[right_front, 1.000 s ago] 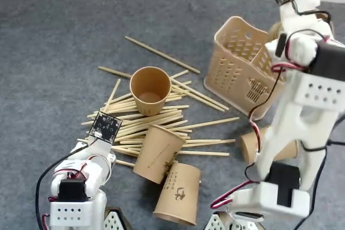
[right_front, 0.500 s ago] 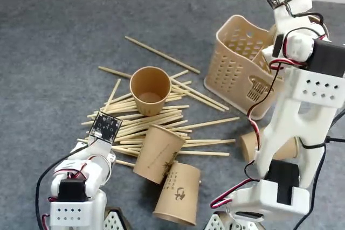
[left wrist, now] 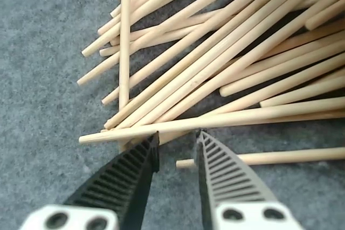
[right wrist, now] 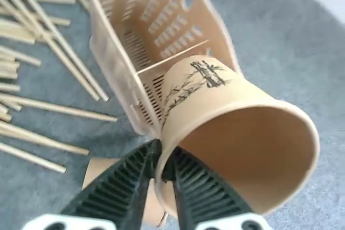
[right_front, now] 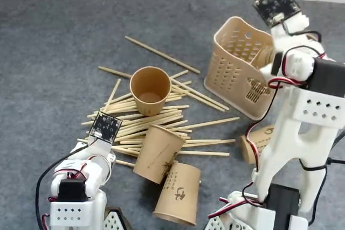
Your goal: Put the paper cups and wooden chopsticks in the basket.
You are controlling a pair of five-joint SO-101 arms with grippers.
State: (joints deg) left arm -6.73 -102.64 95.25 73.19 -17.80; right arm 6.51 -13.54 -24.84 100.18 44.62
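Observation:
Wooden chopsticks (right_front: 156,119) lie in a loose pile mid-table. An upright paper cup (right_front: 150,90) stands among them, and two cups (right_front: 157,153) (right_front: 179,193) lie on their sides near the front. A fourth cup (right_front: 260,139) lies behind the right arm. The tan basket (right_front: 237,68) leans at the right. My right gripper (right wrist: 160,162) is shut on the rim of a paper cup (right wrist: 232,127), held tilted over the basket (right wrist: 135,36). My left gripper (left wrist: 178,146) is open low over the chopsticks (left wrist: 226,68), with one stick's end between its fingers.
Grey carpet covers the table. One chopstick (right_front: 161,54) lies apart behind the pile. The right arm's white body (right_front: 302,133) stands between the basket and the table's right side. Bare carpet stretches to the far left.
The right arm has swung left and carried its cup from behind the basket to over its opening. The lying cup behind the arm shows more. The left arm has kept still.

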